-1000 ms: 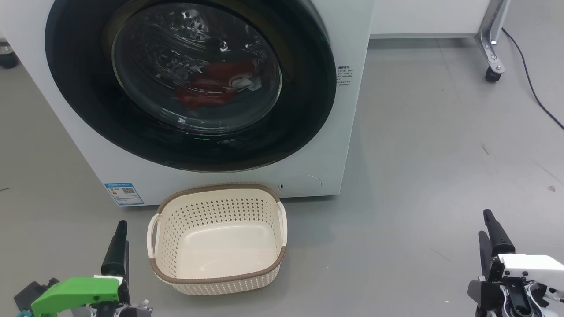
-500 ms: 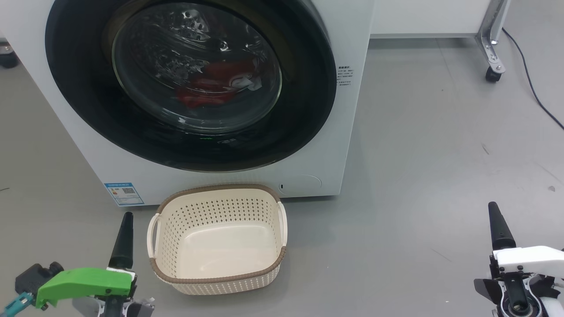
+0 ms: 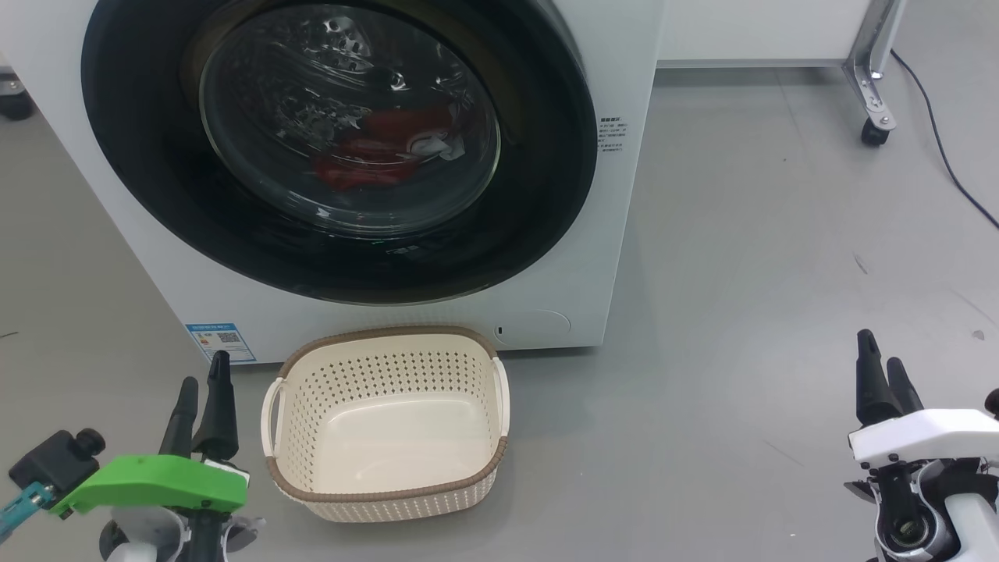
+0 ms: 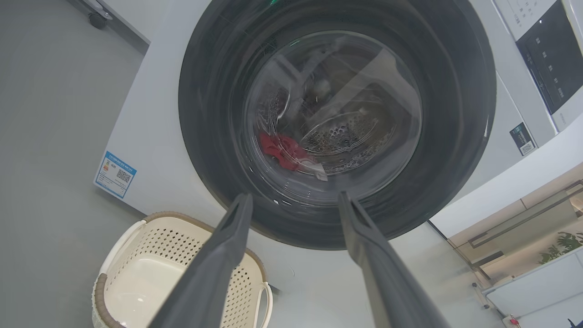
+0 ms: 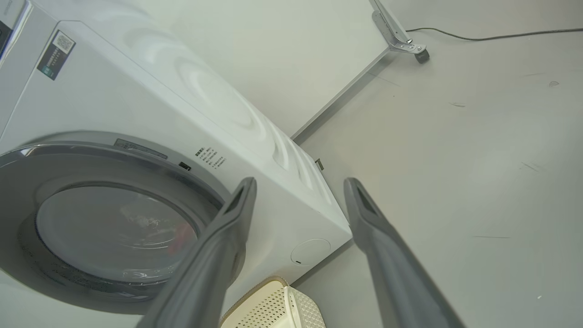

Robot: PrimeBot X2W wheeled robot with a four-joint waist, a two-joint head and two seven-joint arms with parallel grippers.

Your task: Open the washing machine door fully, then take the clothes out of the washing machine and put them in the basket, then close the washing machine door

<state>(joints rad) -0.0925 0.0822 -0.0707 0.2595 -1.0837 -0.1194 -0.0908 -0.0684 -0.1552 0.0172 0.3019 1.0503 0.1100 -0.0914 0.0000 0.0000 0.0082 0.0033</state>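
The white washing machine [image 3: 624,257] stands on the grey floor, its round glossy black door [image 3: 538,195] closed against its front. Behind the door's glass, the red clothes [image 3: 375,148] lie in the drum and also show as the clothes [image 4: 282,150]. Just in front of the machine sits the cream basket [image 3: 386,421] with its brown rim, nothing in it. To the basket's left my left gripper [image 3: 204,382] hangs open, holding nothing, and points up at the door [image 4: 214,114]. Far right, my right gripper [image 3: 880,357] is open and holds nothing, well clear of the machine [image 5: 182,105].
A metal frame leg on a caster [image 3: 872,129] stands at the back right, with a dark cable [image 3: 940,148] running across the floor beside it. A pale wall panel [image 3: 749,31] lies behind the machine. Another caster [image 3: 14,105] sits at the far left.
Both grippers have risen and turned, so that two fingers of each now show in the head view. The door, clothes and basket have not moved.
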